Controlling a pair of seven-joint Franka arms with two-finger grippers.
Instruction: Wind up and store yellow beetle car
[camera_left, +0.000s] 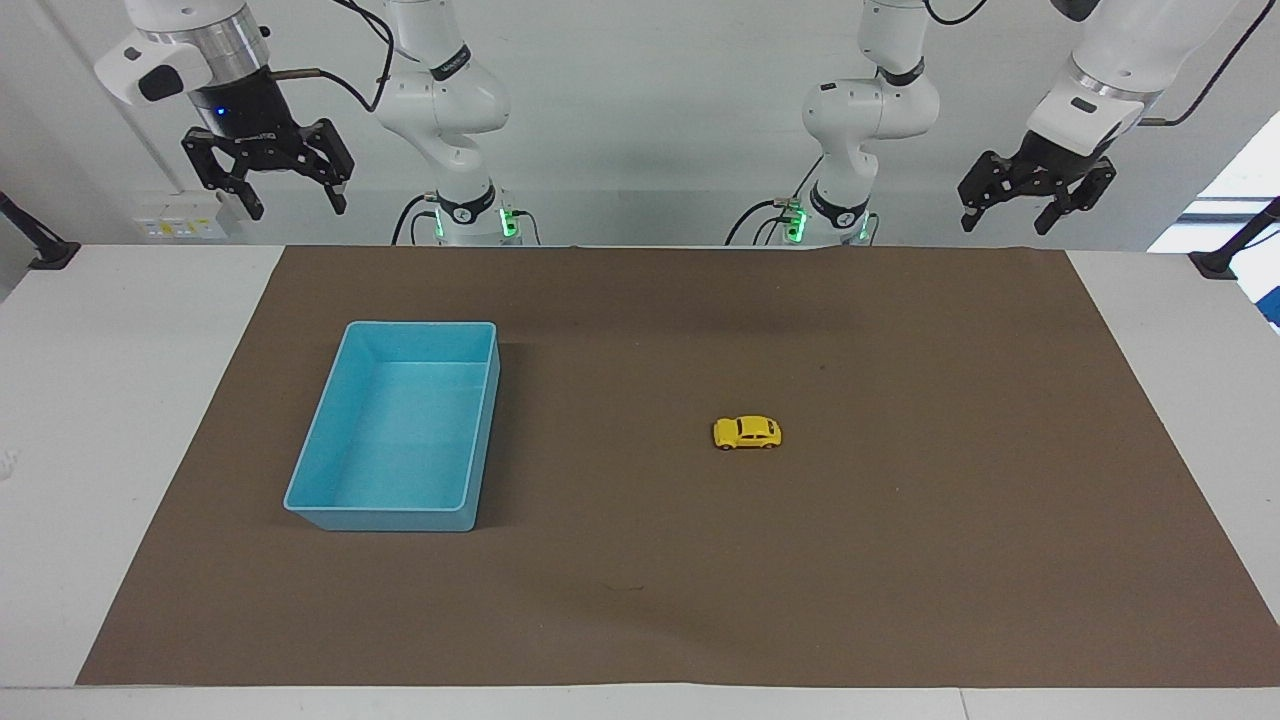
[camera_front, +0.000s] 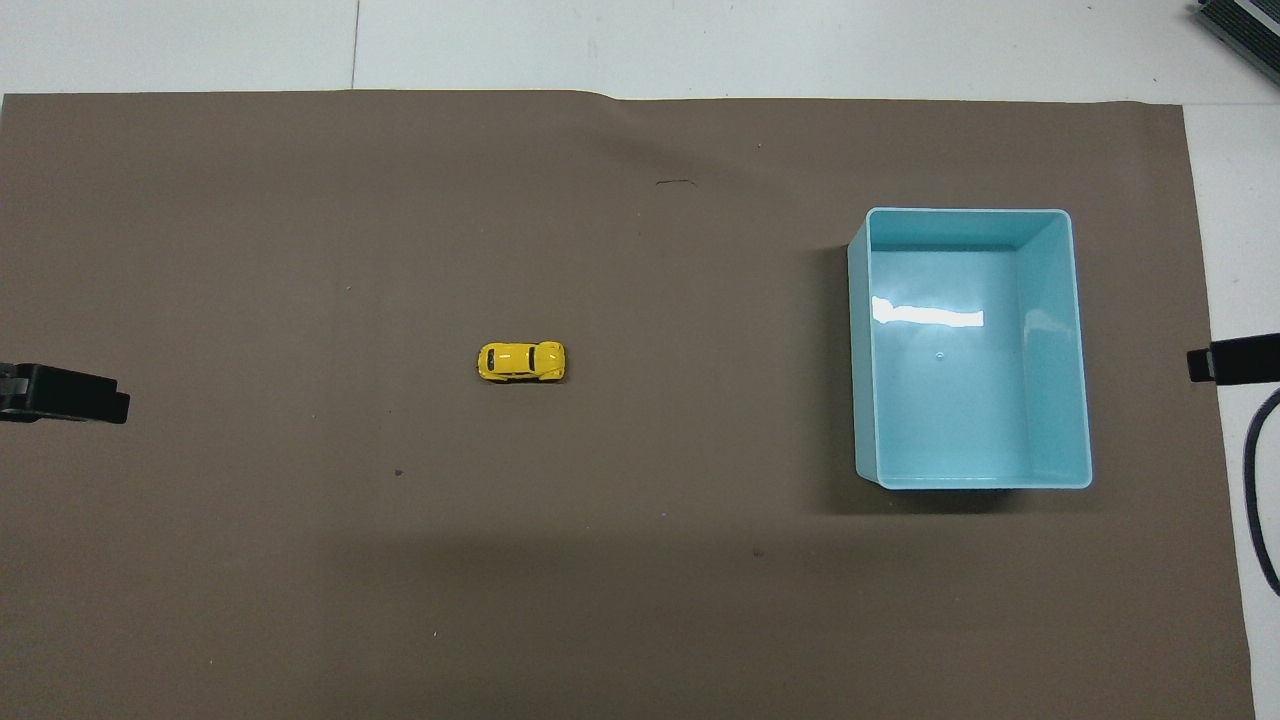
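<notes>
**Inspector:** Jaws first, from the facing view's left edge across. Right gripper (camera_left: 268, 190), upper left of frame: fingers spread, holding nothing. Left gripper (camera_left: 1037, 203), upper right: likewise spread and empty. Both arms wait, raised near the table's robot edge.

**Clerk:** Progress?

**Inspector:** Nothing done, in my judgement. Light-blue bin (camera_left: 330, 505), left of centre, holds nothing. Yellow beetle car (camera_left: 747, 433) sits on the brown mat (camera_left: 900, 560), right of centre, well apart from both grippers. Winding and storing both remain.
</notes>
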